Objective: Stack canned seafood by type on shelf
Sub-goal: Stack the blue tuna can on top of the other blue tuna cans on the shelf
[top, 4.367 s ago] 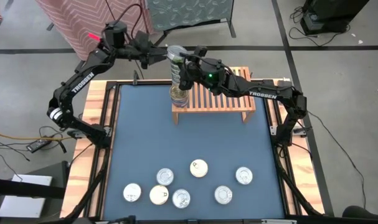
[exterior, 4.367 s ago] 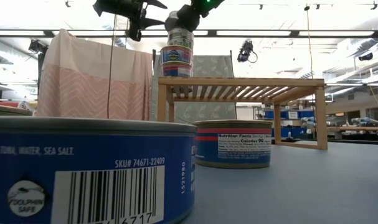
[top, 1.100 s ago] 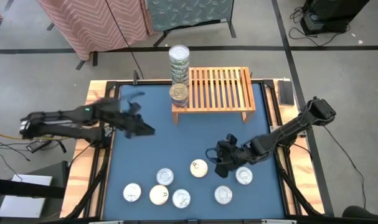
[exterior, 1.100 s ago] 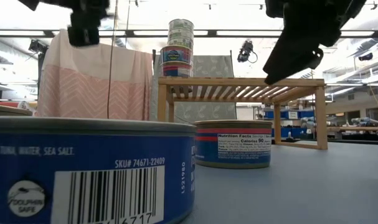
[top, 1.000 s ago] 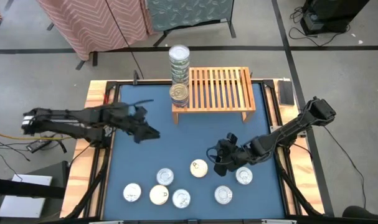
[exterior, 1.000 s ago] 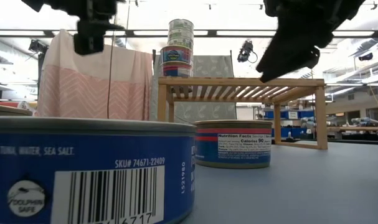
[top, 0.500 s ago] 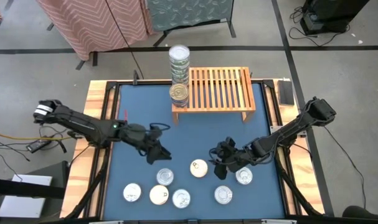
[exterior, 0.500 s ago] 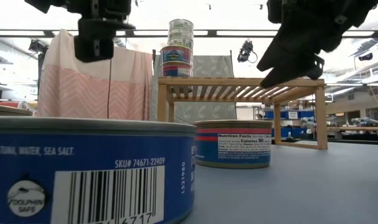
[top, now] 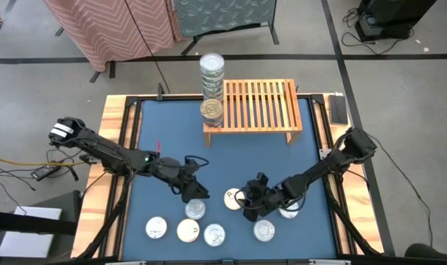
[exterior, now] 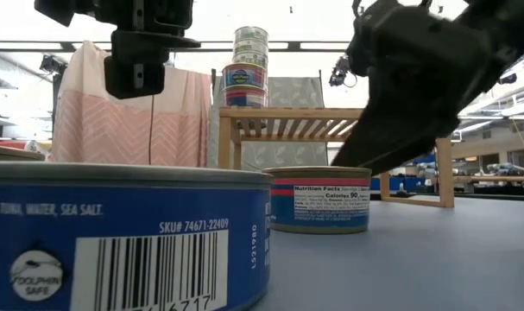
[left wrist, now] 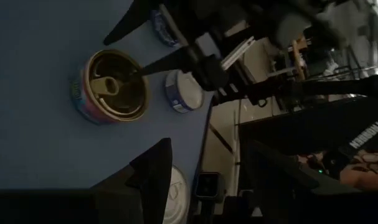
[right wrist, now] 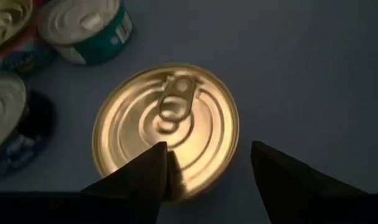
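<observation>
From above, the low light-wood slatted shelf [top: 250, 107] stands at the far middle of the blue-topped surface [top: 230, 158]; a tall stack of round tins [top: 211, 73] rises at its left end, with a gold-topped tin [top: 212, 110] just in front of that stack; seven loose flat round tins lie along the near edge, among them a cream-topped tin [top: 233, 199] and a silver-topped tin [top: 196, 210]; the left gripper [top: 191, 190] hangs just beside the silver-topped tin, jaws apart with nothing between them; the right gripper [top: 250, 206] sits close beside the cream-topped tin, jaws spread.

At table height, a blue-labelled tin [exterior: 128, 238] fills the foreground, a red-and-blue labelled tin [exterior: 320, 199] sits mid-surface, the shelf behind it; both dark grippers hang above.

The left wrist view shows a gold lid with a pull tab [left wrist: 114, 87]; the tin is not between the jaws.

The right wrist view shows the gold-lidded tin [right wrist: 167, 127] under the open jaws, ungripped.
</observation>
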Robot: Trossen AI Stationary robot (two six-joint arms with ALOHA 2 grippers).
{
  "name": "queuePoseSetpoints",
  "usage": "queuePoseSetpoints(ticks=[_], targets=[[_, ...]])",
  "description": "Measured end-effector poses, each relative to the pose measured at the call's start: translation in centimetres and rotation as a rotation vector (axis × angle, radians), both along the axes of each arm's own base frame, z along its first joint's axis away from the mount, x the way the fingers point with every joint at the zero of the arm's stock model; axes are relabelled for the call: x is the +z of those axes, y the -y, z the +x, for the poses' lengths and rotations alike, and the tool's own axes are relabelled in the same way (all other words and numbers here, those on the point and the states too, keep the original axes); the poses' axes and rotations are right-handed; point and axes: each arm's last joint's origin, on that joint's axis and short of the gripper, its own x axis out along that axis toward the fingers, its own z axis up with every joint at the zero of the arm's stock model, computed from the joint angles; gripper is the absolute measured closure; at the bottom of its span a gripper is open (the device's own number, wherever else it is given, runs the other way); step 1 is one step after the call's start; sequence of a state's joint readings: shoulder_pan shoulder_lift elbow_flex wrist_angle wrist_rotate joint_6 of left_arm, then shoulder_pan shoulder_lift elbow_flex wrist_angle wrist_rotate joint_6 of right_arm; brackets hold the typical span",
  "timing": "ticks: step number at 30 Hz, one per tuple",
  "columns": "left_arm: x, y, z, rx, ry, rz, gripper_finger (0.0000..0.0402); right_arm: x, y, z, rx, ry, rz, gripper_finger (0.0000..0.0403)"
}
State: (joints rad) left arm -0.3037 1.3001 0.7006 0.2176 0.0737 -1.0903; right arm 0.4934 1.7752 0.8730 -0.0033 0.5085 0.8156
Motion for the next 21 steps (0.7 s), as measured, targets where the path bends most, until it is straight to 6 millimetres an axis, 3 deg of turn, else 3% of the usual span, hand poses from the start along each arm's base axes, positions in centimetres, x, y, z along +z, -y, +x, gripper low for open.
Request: queuePoseSetpoints(ticks=[11, 17, 21], targets=[[0.1, -0.3, 0.1, 0.084, 0.015, 0.014, 0.0200, 0.8, 5.0, 1.0, -0.155, -0.036, -0.033, 0.0169], [-0.1, -1.0, 0.2, 0.131, -0.008, 0.019, 0.0200, 4.8, 6.2, 1.1, -0.142, 0.102, 0.085, 0.0169], [-0.1, -1.2, 0.3, 0.091, 0.022, 0.109, 0.0200, 7.1, 5.8, 0.1, -0.038, 0.154, 0.011, 0.0172]])
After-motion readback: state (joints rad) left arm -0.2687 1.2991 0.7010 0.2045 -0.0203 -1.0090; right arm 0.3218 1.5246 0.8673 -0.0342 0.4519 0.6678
